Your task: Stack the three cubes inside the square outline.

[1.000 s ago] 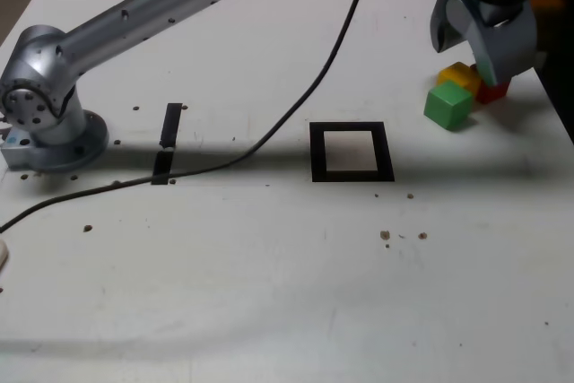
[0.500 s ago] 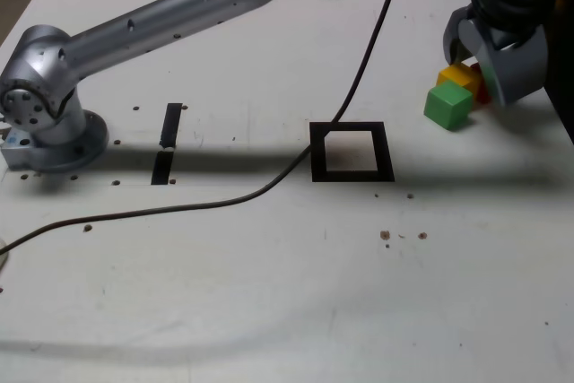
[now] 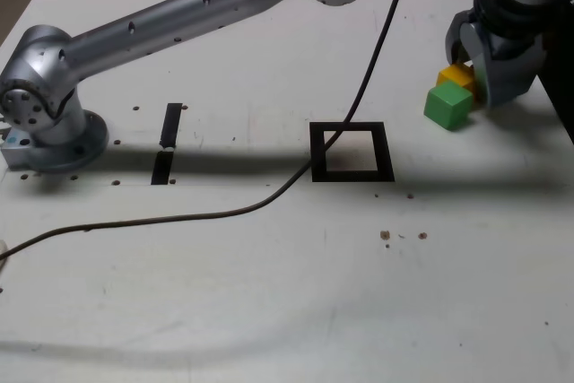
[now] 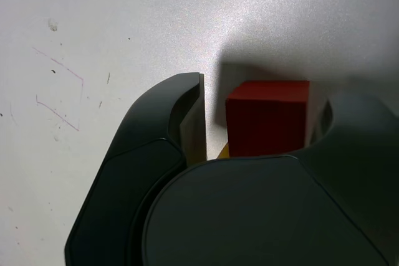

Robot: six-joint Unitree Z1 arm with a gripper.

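In the exterior view the grey gripper [image 3: 480, 65] hides the small red cube [image 4: 268, 116]; only a corner of the small yellow cube [image 3: 456, 75] shows, touching the small green cube [image 3: 447, 105] at the white counter's [image 3: 269, 293] right. The jaws, lower than before, straddle the red cube, a gap still showing on one side. The black square outline [image 3: 352, 152] stays empty.

Pincer [image 3: 480, 65] lower now, jaws narrowed around the red cube [image 4: 268, 118]; cable [image 3: 354, 114] shifted.
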